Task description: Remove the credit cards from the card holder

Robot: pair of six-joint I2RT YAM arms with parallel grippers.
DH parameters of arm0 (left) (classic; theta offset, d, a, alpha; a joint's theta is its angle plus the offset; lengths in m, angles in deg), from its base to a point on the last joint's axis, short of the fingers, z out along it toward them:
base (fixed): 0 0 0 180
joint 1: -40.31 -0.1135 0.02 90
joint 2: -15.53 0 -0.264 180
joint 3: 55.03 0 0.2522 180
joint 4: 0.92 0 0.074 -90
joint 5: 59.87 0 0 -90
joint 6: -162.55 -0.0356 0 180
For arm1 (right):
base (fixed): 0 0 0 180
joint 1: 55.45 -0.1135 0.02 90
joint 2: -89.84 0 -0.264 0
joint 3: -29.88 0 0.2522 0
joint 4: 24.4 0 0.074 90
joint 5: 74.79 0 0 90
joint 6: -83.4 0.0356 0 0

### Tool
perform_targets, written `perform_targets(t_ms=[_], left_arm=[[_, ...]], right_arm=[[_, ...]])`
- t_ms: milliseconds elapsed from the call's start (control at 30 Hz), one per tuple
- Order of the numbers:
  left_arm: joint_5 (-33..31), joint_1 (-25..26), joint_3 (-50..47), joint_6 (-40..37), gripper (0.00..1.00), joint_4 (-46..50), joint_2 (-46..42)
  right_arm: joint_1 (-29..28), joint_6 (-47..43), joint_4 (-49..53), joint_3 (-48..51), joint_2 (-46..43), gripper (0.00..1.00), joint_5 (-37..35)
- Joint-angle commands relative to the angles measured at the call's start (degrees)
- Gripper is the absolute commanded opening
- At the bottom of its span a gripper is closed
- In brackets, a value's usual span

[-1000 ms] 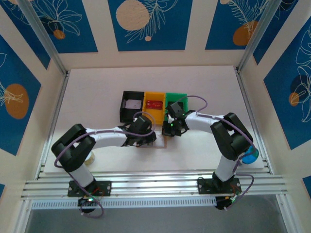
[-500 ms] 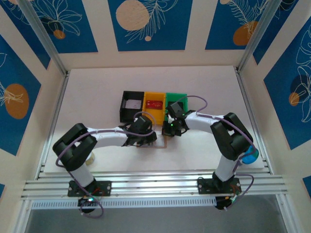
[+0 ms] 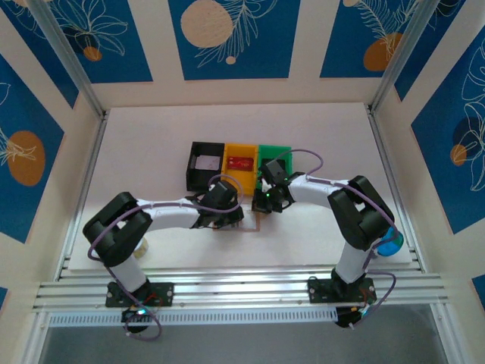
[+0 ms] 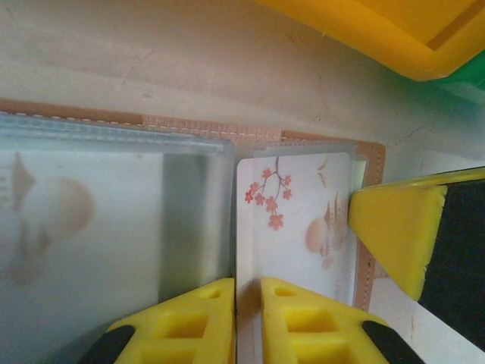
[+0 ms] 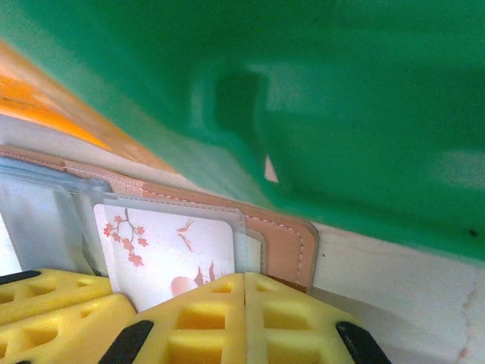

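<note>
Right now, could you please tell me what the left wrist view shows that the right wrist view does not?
Left wrist: the faded round motif under the wide clear pocket, and the narrow gap of the left gripper lined up with the left edge of the card. Right wrist: the wall of the green bin looming close, and the right gripper with fingers pressed together. Both: the blossom-printed card, the edge of the tan card holder, and yellow fingers of both grippers.

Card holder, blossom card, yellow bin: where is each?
card holder (image 5: 284, 243), right wrist view, tan leather corner
blossom card (image 4: 292, 227), left wrist view, white face
yellow bin (image 4: 364, 26), left wrist view, outer wall
</note>
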State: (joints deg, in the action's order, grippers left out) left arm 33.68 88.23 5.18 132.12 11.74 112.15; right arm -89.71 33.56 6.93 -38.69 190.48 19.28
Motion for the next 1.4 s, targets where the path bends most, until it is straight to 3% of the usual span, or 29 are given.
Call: perform_targets(t_ms=[0, 400, 1367], left_arm=[[0.24, 0.44, 0.22, 0.63, 0.13, -1.33, 1.63], [-0.38, 0.53, -1.01, 1.84, 0.0, -4.25, 0.85], [-1.95, 0.47, -5.39, 3.53, 0.0, -8.13, -6.22]], right_arm=[[-0.9, -0.01, -0.69, -0.04, 1.84, 0.0, 2.0], [-1.07, 0.0, -0.69, -0.06, 1.75, 0.0, 1.95], [-1.12, -0.16, -0.25, -0.13, 1.4, 0.0, 1.31]])
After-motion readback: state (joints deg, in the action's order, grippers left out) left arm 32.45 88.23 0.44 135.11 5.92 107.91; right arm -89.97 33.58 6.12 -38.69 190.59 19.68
